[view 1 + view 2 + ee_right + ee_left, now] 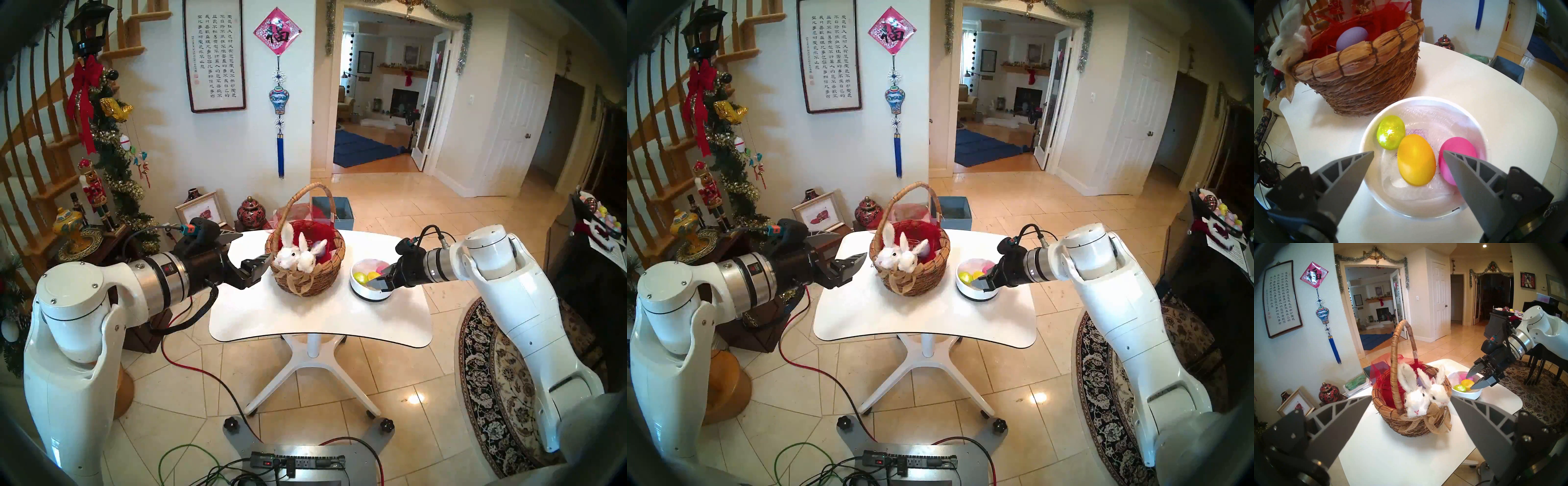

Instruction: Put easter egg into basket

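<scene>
Tiled hallway floor, a garlanded staircase and a doorway frame the white worktop in the head view. On it stands the basket, its handle arching overhead, with the white bowl just beside it on the robot's right. The right end effector dips over the bowl's rim, so that arm is plainly the nearer one to the eggs; the left end effector hangs just left of the basket, empty, jaws wide.

From the left wrist, two plush bunnies sit at the basket's front rim, above a burlap bow.

From the right wrist, the jaws stand apart, holding nothing, and straddle the yellow egg, which lies straight ahead with its long axis running away from the camera. A green glitter egg lies to its left and a pink egg to its right, partly behind one finger. A purple egg already rests in the basket's red lining.
</scene>
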`<state>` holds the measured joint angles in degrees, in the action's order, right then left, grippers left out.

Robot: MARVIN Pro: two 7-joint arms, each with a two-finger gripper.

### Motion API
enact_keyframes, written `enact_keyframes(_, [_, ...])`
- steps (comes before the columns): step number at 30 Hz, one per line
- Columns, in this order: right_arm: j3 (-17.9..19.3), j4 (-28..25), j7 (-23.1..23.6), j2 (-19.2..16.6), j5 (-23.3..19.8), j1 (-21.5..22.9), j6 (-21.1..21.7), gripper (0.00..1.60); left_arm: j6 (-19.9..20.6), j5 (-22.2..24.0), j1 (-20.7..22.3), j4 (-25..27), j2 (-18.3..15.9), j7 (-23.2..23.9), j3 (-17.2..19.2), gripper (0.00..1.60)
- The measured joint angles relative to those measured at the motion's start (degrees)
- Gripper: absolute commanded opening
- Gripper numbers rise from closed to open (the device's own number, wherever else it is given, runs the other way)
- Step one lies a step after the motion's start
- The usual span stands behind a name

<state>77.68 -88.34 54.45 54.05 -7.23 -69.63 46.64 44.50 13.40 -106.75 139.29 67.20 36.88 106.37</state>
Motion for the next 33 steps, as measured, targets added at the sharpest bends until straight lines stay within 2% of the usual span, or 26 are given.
enact_keyframes(12, [-1.0,-0.1,-0.2,0.0,0.9,0.5,-0.5,1.34,0.0,-0.2,0.0,0.0,0.1,0.2,0.0,1.6])
enact_keyframes(20, [-2.4,-0.1,-0.5,-0.1,2.0,0.7,-0.6,1.15,0.0,-0.3,0.1,0.0,0.2,0.3,0.0,1.6])
enact_keyframes(25, [-2.7,-0.1,-0.7,-0.2,2.3,0.7,-0.7,0.89,0.0,-0.4,0.1,0.0,0.3,0.4,0.0,1.6])
enact_keyframes(26, [-2.7,-0.1,-0.7,-0.2,2.4,0.7,-0.7,0.76,0.1,-0.4,0.1,0.0,0.3,0.4,0.0,1.6])
enact_keyframes(29, [-2.7,-0.2,-0.8,-0.2,2.5,0.7,-0.7,0.63,0.1,-0.4,0.1,0.0,0.3,0.4,0.0,1.6])
enact_keyframes(30, [-2.7,-0.2,-0.8,-0.2,2.5,0.7,-0.8,0.54,0.1,-0.4,0.1,0.0,0.3,0.4,0.0,1.6])
enact_keyframes(33, [-2.6,-0.2,-0.8,-0.3,2.6,0.7,-0.8,0.48,0.1,-0.5,0.1,0.0,0.4,0.5,0.0,1.6])
